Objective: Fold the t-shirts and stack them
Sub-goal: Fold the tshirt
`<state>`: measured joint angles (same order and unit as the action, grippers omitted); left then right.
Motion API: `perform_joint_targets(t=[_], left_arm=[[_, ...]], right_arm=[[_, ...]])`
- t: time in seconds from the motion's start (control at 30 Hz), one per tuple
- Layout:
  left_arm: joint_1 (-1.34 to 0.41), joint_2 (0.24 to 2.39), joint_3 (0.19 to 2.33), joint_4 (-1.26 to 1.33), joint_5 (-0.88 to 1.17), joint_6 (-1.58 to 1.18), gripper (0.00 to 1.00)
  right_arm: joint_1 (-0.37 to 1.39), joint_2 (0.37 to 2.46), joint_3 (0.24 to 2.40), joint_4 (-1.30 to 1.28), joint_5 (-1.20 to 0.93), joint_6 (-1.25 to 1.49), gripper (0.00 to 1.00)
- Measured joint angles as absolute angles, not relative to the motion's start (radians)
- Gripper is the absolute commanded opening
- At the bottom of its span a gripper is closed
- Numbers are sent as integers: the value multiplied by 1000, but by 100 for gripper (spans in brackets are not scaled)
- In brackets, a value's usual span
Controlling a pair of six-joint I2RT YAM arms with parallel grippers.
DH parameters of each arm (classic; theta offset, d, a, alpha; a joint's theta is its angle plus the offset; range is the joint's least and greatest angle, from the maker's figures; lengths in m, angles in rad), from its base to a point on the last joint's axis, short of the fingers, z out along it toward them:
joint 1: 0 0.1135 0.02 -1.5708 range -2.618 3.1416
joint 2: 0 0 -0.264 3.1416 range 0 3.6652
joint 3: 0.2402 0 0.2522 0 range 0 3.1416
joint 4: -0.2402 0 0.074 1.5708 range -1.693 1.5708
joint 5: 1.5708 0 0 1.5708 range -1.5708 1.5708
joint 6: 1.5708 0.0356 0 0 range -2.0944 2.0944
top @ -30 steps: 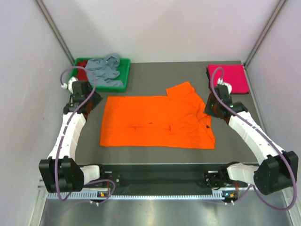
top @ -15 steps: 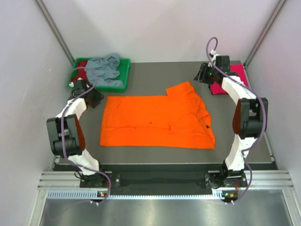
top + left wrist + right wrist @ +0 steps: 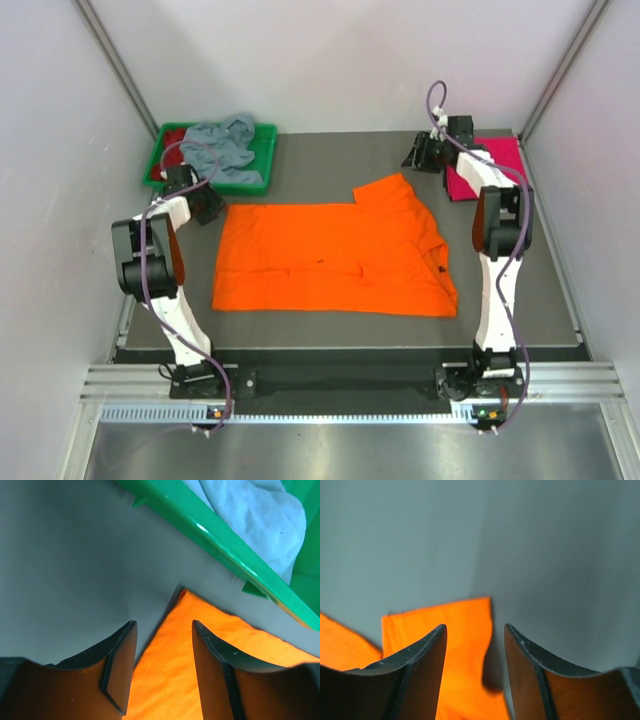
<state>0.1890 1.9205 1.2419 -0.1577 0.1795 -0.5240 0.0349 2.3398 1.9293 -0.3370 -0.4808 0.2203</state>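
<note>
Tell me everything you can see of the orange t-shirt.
The orange t-shirt is plain bright soft cloth, lying flat on the table as a wide, creased rectangle, one sleeve sticking out at its far right. Only the table seems to touch it: the left gripper hangs open near its far left corner, the right gripper open near the sleeve.

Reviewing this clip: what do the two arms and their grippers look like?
Both the left arm and right arm have white links with black joint housings, and a purple cable loops along each. The left gripper and right gripper have dark, curved fingers tapering to tips.
</note>
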Motion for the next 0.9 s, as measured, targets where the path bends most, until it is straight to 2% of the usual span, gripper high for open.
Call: perform_joint_targets(t=[0.1,0.23,0.9], left_arm=[[186,1942,1239,-119,192,-524,52],[176,1964,1224,-44,206,-525,52],[128,2025,1277,14,172,-484,41]], right_arm=[[35,2431,2028,-337,-484,237,49],[34,2489,2058,-326,-508,278,50],[37,2517,2119,-399,-549,297,49]])
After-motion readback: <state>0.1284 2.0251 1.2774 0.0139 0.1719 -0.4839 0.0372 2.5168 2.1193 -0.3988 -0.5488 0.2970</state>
